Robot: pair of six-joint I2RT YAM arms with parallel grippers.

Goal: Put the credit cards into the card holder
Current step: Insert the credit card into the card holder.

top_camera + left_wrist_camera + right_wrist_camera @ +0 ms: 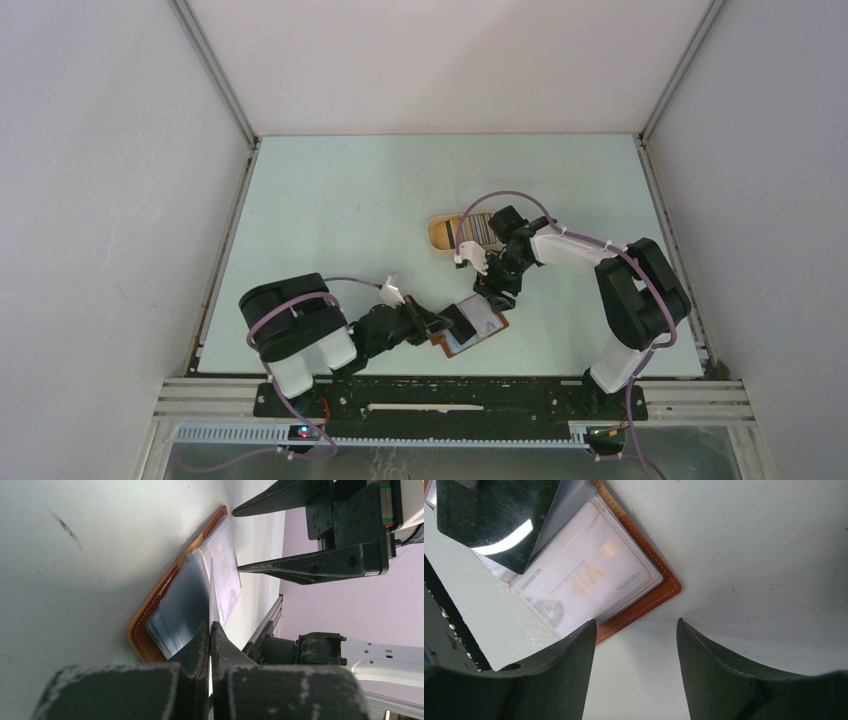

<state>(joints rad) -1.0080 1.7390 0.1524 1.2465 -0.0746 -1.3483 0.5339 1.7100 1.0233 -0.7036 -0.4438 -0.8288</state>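
Observation:
The reddish-brown card holder (488, 330) lies open on the table near the front edge. My left gripper (210, 625) is shut on a black card, holding that card up edge-on. A white card marked VIP (589, 575) sits in one of the holder's clear pockets. My right gripper (636, 622) hangs open just above the holder's far leather edge (659, 592), with nothing between its fingers. A striped row of credit cards (478, 228) stands in the tray behind the right arm.
The tan oval tray (438, 237) with the cards stands mid-table, behind the right gripper. The black base rail (450, 398) runs close to the holder's near side. White walls enclose the table on three sides.

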